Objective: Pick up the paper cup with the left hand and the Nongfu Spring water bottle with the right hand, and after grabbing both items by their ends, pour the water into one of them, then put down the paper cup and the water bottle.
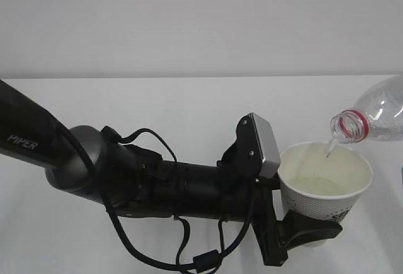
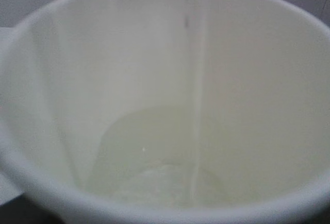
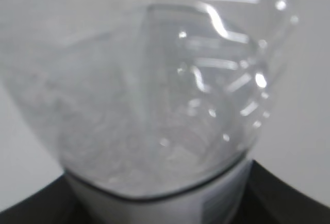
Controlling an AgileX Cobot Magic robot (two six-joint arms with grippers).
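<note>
The white paper cup [image 1: 327, 189] is held off the table, with my left gripper [image 1: 307, 231] shut on its lower part. From the right edge, the clear Nongfu Spring water bottle [image 1: 378, 115] tilts down, its red neck ring just above the cup's rim. A thin stream of water [image 1: 328, 148] falls from its mouth into the cup. The left wrist view looks into the cup [image 2: 93, 80], where the water stream [image 2: 195, 90] meets a shallow pool at the bottom. In the right wrist view the bottle [image 3: 154, 80] fills the frame, and my right gripper [image 3: 160, 206] is shut on its labelled part.
The thick black PIPER arm [image 1: 94, 167] with loose cables [image 1: 189, 258] and a grey camera box [image 1: 266, 145] crosses the front left. A white table [image 1: 189, 104] runs back to a plain white wall.
</note>
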